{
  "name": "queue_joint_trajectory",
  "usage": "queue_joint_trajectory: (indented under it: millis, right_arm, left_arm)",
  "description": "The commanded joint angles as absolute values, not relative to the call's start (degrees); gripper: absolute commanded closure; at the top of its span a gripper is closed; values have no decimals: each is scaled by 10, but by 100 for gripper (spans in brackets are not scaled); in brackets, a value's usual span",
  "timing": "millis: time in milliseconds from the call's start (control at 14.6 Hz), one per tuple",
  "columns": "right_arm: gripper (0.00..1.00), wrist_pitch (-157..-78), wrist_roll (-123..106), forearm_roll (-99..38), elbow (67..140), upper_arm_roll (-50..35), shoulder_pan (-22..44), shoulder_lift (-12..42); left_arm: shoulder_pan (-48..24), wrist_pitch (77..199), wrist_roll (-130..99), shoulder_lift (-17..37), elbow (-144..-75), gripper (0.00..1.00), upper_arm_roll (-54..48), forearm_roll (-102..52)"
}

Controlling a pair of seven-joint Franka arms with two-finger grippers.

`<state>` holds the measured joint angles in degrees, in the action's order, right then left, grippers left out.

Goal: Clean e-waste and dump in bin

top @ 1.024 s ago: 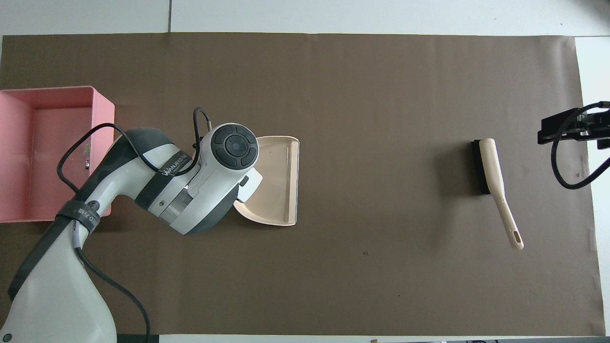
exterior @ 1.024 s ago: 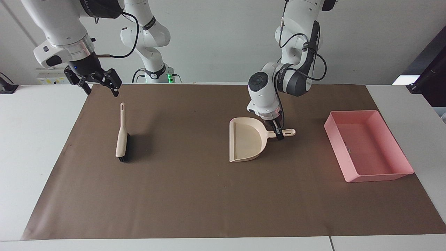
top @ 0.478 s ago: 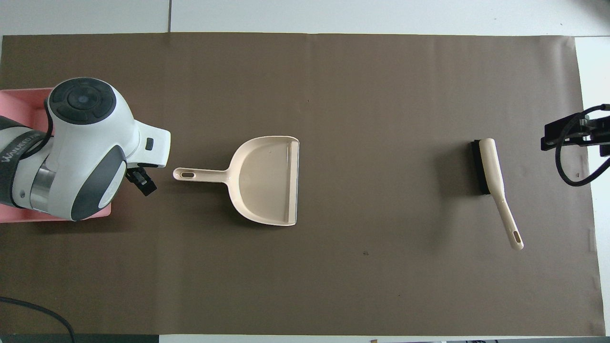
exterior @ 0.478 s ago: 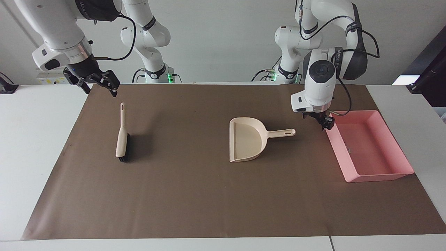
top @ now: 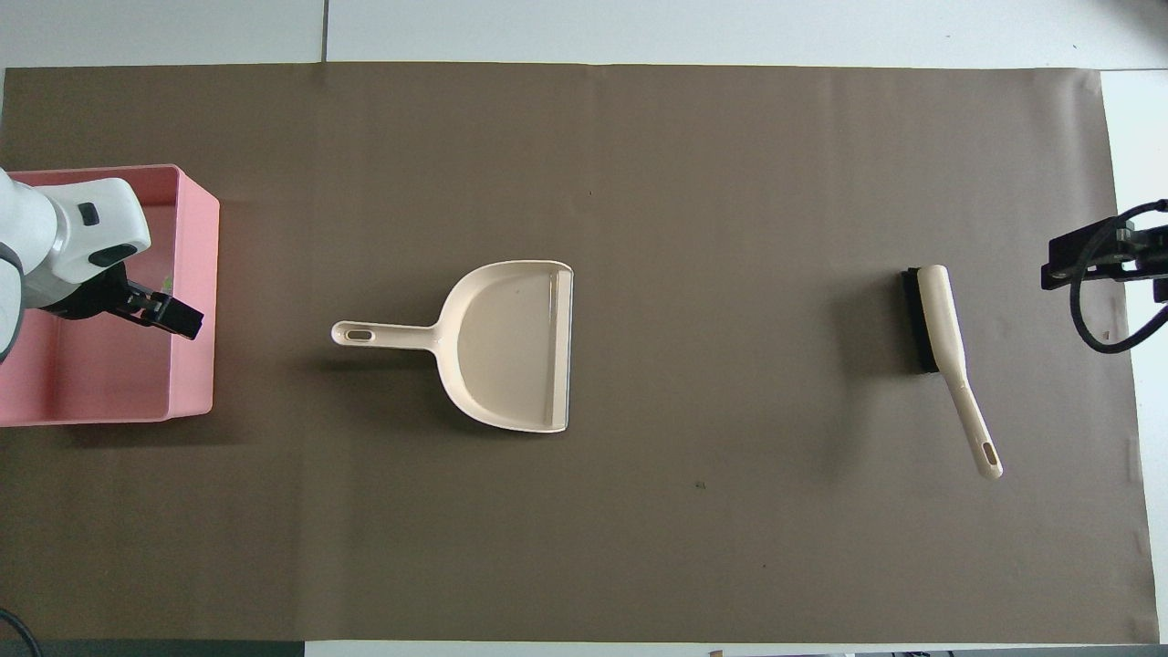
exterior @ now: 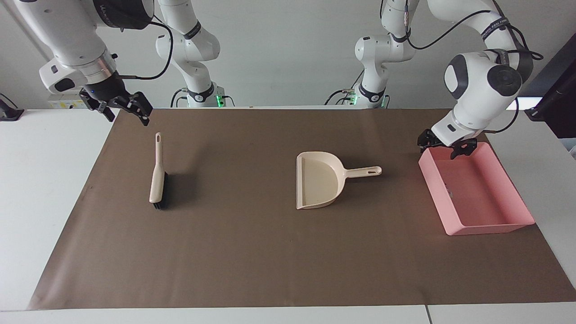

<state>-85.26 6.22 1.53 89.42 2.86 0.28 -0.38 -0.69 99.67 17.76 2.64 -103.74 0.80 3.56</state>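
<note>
E-waste [exterior: 449, 192] looks already dumped: I can only make out a tiny speck or two on the floor of the bin [exterior: 495, 227], mid-tray toward the wall on the dustpan's side, and from overhead a green-marked bit [top: 167, 285] shows right by my fingers. Too small to say for sure that both pieces are in there. The bin sits at my left arm's end of the table on the brown mat [exterior: 252, 252], which has no bits that I can spot on it.

The dustpan [exterior: 320, 180] lies flat mid-mat, handle pointing at the bin, and its scoop looks bare. The brush [exterior: 157, 175] lies near my right arm's end, bristles on the mat.

So I'd judge the job basically done, and the step now is just backing off cleanly. To do that well: lift straight up before swinging away, so nothing clips the bin wall and shoves the tray, and steer clear of the dustpan handle.

My left gripper [exterior: 444, 146] hangs over the bin's side nearest the dustpan, jaws spread, holding nothing and touching nothing as far as I can see. My right gripper [exterior: 120, 107] waits up in the air over the middle of the mat's edge by the brush, fingers apart too, empty.
</note>
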Motion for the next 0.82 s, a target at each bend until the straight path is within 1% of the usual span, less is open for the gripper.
queue_joint_trajectory:
  millis: [0,273,410,751]
  right_arm:
    - [1,-857,54,11,907,26,-2,-15]
    - [1,-856,54,11,907,27,-2,-15]
    - [1,-858,54,11,907,27,-2,-15]
    - [1,-863,43,11,901,24,4,-15]
  left_arm:
    - [7,949,127,32,-967,2,3,22]
    - [-1,896,78,23,-915,2,3,18]
    - [-1,887,54,4,-920,2,3,-12]
    - [1,881,53,-29,-954,2,2,-16]
